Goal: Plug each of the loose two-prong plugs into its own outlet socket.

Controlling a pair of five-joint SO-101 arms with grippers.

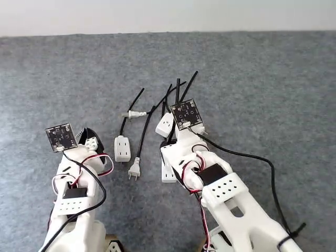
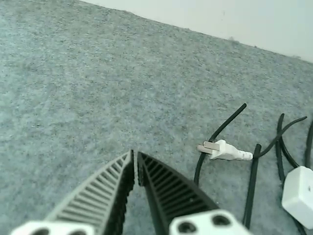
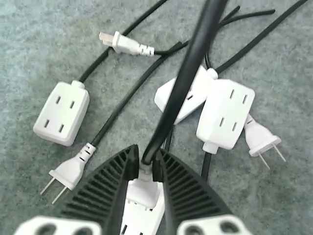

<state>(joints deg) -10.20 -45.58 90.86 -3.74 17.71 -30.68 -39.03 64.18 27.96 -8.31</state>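
**A:** High view, starting at the left: what is that arm doing?

**B:** The left gripper (image 2: 135,155) hangs low over the grey table (image 1: 262,79). Its fingers are pressed together with nothing between them.

**A:** And the task's things beside it?

**B:** Just right of that arm, the leftmost outlet socket (image 1: 122,148) lies flat on its black lead. Beyond it, the far plug (image 1: 134,114) lies on its side with its two prongs pointing left. The near plug (image 1: 135,169) lies between that socket and the right arm, prongs toward the arms' bases. Both plugs are loose.

**A:** The right arm?

**B:** The right gripper (image 3: 145,154) has its fingers clamped on the neck of a white plug (image 3: 186,83), just where the black cord enters it, over the nearest socket (image 3: 142,198). That socket lies on the table beneath the fingers.

**A:** Farther right?

**B:** Two more sockets overlap ahead of the fingers, the upper socket (image 3: 226,110) resting across the lower socket (image 3: 171,95). A fourth plug (image 3: 259,142) lies unplugged just beside the upper one.
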